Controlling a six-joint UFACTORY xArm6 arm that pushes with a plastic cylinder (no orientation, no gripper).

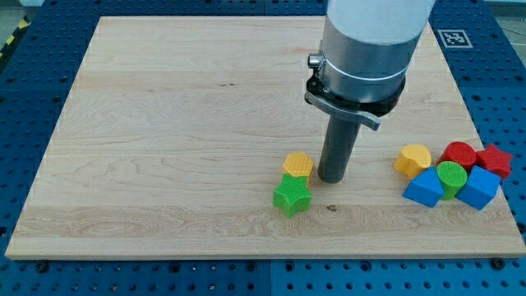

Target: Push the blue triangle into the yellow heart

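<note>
The blue triangle [424, 189] lies at the view's right in a cluster of blocks, just below and right of the yellow heart [412, 159] and touching or almost touching it. My tip [333, 179] rests on the board well to the left of both. It stands just right of a yellow hexagon [298, 164] and up and right of a green star [292, 197]. The rod rises from the tip to the arm's grey cylinder.
In the right cluster, a green round block [451, 177] sits between the blue triangle and a blue cube [480, 188]. Two red blocks [459, 154] [495, 160] lie behind them. The wooden board [164, 148] ends close to the cluster's right side.
</note>
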